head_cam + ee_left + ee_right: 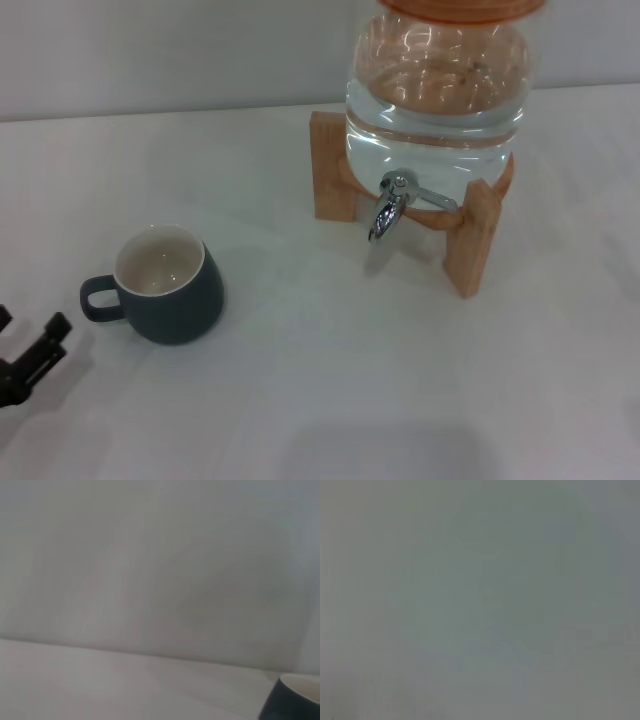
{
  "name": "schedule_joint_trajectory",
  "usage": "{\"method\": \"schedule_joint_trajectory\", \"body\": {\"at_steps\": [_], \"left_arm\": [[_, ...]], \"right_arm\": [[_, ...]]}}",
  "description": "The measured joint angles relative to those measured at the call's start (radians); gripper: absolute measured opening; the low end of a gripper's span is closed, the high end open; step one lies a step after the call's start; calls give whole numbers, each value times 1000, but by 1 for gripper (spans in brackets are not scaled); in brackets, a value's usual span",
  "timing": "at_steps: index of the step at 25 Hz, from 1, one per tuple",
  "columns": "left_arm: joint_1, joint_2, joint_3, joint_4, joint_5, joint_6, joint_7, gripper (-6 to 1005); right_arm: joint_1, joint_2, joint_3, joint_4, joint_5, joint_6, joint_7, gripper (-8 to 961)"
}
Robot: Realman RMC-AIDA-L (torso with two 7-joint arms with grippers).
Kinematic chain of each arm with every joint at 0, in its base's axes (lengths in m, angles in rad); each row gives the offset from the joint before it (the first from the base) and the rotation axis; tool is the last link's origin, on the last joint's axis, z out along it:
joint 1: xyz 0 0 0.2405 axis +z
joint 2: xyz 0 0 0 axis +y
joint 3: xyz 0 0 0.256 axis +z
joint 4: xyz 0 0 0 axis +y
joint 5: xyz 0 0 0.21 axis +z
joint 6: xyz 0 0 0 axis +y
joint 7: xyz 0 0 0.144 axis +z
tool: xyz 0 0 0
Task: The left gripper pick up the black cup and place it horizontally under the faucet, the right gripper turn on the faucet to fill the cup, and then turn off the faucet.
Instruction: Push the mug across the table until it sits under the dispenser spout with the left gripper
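The black cup (165, 285) stands upright on the white table at the left, its cream inside empty and its handle pointing left. An edge of it also shows in the left wrist view (292, 700). My left gripper (28, 325) is at the left edge of the head view, just left of the cup's handle, open and empty, apart from the cup. The chrome faucet (390, 205) sticks out of the front of the glass jar (435, 90), its lever pointing right. The right gripper is out of view.
The water-filled jar rests on a wooden stand (470, 235) at the back right. The white table (330, 370) runs to a pale wall behind. The right wrist view shows only a plain grey surface.
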Motion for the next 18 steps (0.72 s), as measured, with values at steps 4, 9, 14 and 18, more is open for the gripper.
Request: {"method": "schedule_joint_trajectory", "body": {"at_steps": [4, 9, 14, 18], "left_arm": [[-24, 0, 0, -12, 23, 34, 1, 890], [-43, -1, 0, -14, 24, 61, -1, 890], [-61, -1, 0, -14, 30, 84, -7, 890], [-71, -2, 0, -14, 33, 96, -12, 889]], "right_arm": [[1, 0, -2, 1, -2, 0, 0, 825], [1, 1, -4, 1, -3, 0, 0, 825], [1, 0, -5, 2, -3, 3, -1, 825], [0, 1, -5, 6, -3, 6, -1, 825]]}}
